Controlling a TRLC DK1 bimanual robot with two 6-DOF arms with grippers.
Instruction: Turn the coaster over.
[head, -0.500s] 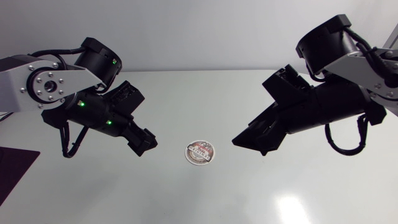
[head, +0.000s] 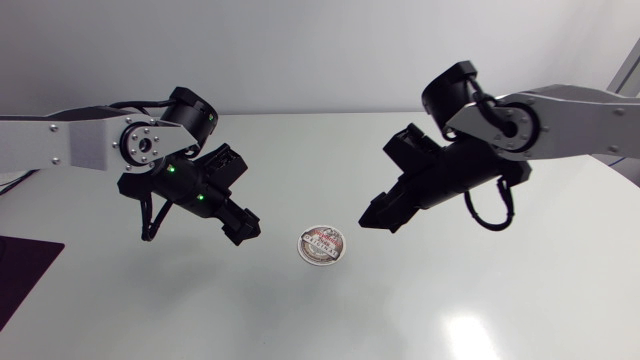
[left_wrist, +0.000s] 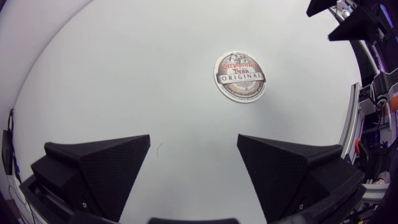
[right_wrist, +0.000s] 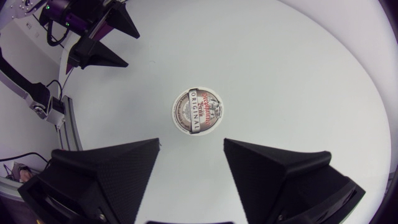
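Both arms have moved in toward the middle since the earlier frame. The right gripper (head: 376, 215) made the bigger move and its arm now stretches further across the table (head: 500, 300). The left gripper (head: 243, 228) has edged a little closer. Coaster (head: 321, 244) has not shifted.

Left gripper (left_wrist: 193, 146): fingers spread wide, nothing between them, held above the table and touching nothing. Coaster (left_wrist: 240, 76) lies ahead of it, off toward one finger's side, well apart from both tips.

Right gripper (right_wrist: 191, 146): fingers also wide apart and empty, above the table. Coaster (right_wrist: 198, 111) is just ahead of the gap between the fingers, roughly centred on it, not touched.

The coaster lies flat on the table, printed face up, near the table's middle. In the head view it is between the two grippers and a little nearer the camera side than both. It is round, so it has no long axis; only the pale band across the print gives a direction. In the left wrist view the band runs across, parallel to the line between the fingers. In the right wrist view it points away from the gripper.

Each wrist view shows the other arm's fingertips beyond the coaster.
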